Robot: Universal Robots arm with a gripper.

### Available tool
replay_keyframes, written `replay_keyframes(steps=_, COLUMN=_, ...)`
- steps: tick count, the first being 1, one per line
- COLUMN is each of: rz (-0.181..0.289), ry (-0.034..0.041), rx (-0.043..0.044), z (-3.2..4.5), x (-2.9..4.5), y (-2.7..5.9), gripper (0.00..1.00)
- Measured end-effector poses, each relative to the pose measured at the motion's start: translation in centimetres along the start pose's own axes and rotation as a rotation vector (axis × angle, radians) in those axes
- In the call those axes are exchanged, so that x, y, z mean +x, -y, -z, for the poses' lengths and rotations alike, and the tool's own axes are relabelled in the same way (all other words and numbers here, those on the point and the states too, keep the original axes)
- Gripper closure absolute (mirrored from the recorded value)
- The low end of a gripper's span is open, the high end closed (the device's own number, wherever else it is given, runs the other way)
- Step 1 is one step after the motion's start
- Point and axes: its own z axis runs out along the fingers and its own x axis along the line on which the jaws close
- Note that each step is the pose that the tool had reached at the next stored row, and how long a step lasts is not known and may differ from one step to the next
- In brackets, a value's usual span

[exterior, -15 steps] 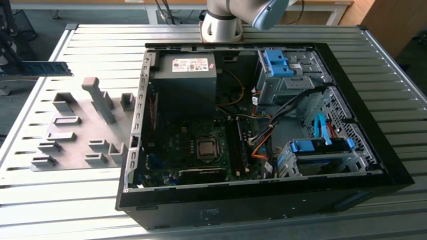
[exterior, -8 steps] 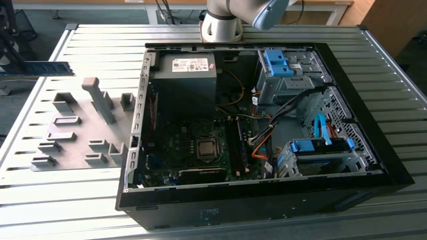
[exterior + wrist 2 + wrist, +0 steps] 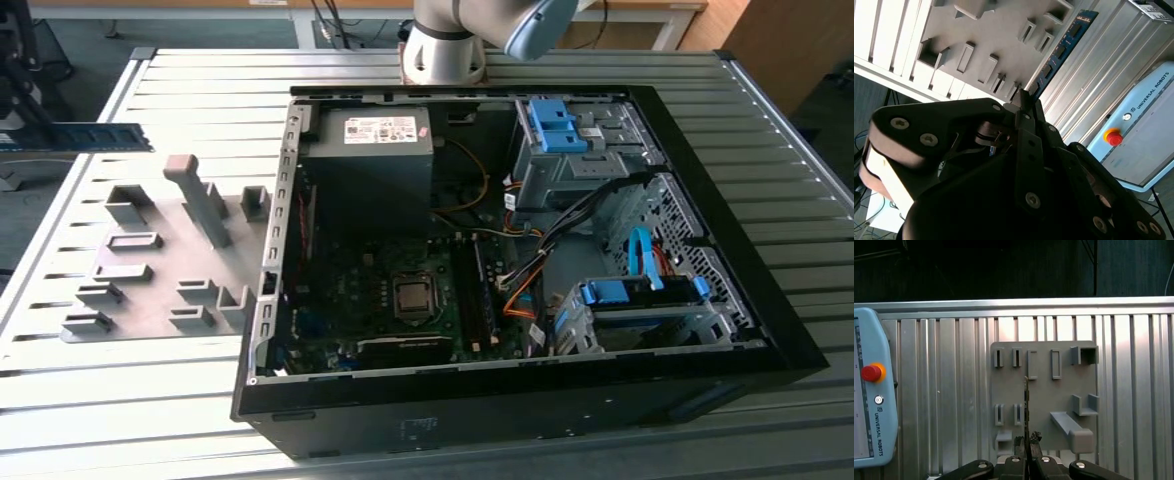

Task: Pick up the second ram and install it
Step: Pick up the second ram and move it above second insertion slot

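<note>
The second ram (image 3: pixel 74 137) is a thin blue stick hanging in the air at the exterior view's far left, above the table and beyond the grey holder plate (image 3: pixel 160 250). In the second wrist view my gripper (image 3: pixel 1026 100) is shut on one end of the ram (image 3: pixel 1059 50), and the rest reaches out alongside the holder plate (image 3: pixel 984 40). The first wrist view has the ram (image 3: pixel 1026 400) edge-on, rising from between my fingers (image 3: pixel 1027 442) above the plate (image 3: pixel 1054 400). The ram slots (image 3: pixel 474 290) lie on the motherboard inside the open computer case (image 3: pixel 787 330).
The case lies on its side on the slatted metal table (image 3: pixel 160 400), with blue drive-bay latches (image 3: pixel 554 125), cables and a power supply (image 3: pixel 374 140) inside. A teach pendant (image 3: pixel 869 405) with a red stop button lies beside the plate. The arm's base (image 3: pixel 447 45) stands behind the case.
</note>
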Motion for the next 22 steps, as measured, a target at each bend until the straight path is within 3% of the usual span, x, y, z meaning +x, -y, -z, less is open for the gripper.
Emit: replay_keyframes(steps=22, rz=0.000, ry=-0.0001, rx=0.0001, z=0.00, x=-0.04, y=1.08, gripper=0.86)
